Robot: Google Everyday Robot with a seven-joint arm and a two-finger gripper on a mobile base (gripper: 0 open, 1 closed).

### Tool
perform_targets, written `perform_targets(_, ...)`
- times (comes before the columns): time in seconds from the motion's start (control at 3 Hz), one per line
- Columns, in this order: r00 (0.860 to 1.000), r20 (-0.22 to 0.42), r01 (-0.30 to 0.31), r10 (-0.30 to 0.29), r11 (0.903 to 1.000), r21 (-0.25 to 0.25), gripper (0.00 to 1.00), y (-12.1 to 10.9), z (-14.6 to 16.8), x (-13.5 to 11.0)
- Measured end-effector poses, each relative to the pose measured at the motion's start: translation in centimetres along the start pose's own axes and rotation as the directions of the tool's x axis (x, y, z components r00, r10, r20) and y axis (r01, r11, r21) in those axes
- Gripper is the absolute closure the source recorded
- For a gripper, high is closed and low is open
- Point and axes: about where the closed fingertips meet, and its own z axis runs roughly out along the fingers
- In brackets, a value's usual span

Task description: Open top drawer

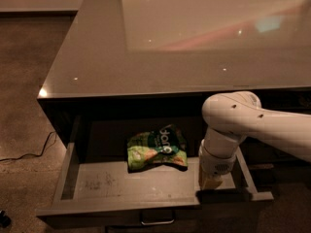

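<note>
The top drawer (pixel 121 208) stands pulled out from under the counter, showing light grey inner walls and a scuffed grey floor. Its small loop handle (pixel 157 222) shows at the bottom edge of the view. My gripper (pixel 210 181) hangs from the white arm (pixel 233 125) and reaches down into the drawer's right part, right behind the front wall. A green snack bag (pixel 156 148) lies on the drawer floor towards the back, just left of the gripper.
The glossy grey countertop (pixel 184 38) overhangs the back of the drawer. A dark cable (pixel 29 154) lies on the speckled floor at the left. Dark drawer fronts of the other column (pixel 286 144) sit to the right, behind my arm.
</note>
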Motion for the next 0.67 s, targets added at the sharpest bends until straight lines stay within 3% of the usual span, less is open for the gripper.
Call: perform_targets(0.67, 0.999, -0.030, -0.039, 0.039, 0.9992, 0.006, 1.00, 2.4, -1.5, 1.7)
